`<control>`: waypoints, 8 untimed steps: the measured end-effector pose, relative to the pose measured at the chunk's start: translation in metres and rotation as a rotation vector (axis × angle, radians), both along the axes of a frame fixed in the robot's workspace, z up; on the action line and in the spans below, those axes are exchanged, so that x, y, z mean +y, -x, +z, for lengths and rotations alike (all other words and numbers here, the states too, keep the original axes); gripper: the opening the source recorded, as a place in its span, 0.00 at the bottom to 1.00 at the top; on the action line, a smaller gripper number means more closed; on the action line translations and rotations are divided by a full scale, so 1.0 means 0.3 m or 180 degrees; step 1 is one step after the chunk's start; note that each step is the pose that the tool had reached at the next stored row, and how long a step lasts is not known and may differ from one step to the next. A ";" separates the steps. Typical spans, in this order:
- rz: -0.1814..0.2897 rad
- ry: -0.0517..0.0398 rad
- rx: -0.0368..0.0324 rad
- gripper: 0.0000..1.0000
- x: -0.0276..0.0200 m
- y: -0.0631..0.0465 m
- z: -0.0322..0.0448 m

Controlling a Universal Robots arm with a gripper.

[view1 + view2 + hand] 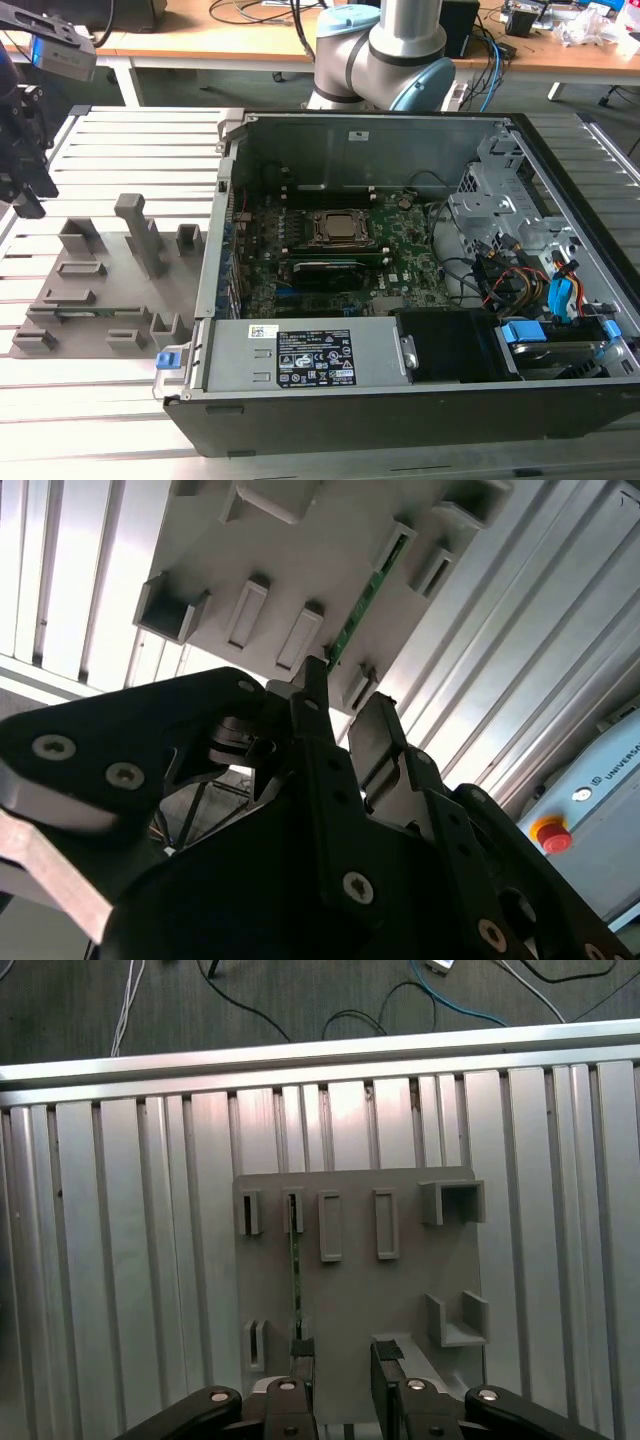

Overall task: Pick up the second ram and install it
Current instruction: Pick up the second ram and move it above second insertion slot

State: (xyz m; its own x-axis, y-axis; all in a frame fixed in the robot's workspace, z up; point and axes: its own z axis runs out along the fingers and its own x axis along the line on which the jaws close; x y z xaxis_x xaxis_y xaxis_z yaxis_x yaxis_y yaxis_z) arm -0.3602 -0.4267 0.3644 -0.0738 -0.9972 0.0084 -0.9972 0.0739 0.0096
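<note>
Your jaws stand open and grip nothing. In the first wrist view you see them at the edge of the flat grey plastic holder tray point(400, 1300) on the ribbed aluminium tabletop point(100, 1260). The second ram point(296, 1280), a long, narrow green circuit-board stick, stands on its edge in the tray's slots, with one end near one jaw. In the second wrist view the second ram point(365, 600) sits in the same tray point(300, 550). In the exterior view the jaws hang near the tray point(110, 290), at the exterior view's left, well apart from the open black computer case point(400, 420).

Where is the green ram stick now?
In the first wrist view the second ram stands on edge in the grey holder tray, ahead of the end effector; the tray sits at the exterior view's left, beside the computer case.
</note>
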 end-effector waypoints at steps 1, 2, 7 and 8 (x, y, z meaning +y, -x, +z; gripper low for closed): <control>0.0000 0.0000 0.0000 0.36 0.000 0.000 -0.003; 0.0000 0.0000 0.0000 0.36 0.000 0.000 -0.007; 0.0000 0.0000 0.0000 0.36 0.000 0.000 -0.026; 0.0000 0.0000 0.0000 0.36 0.000 0.000 -0.028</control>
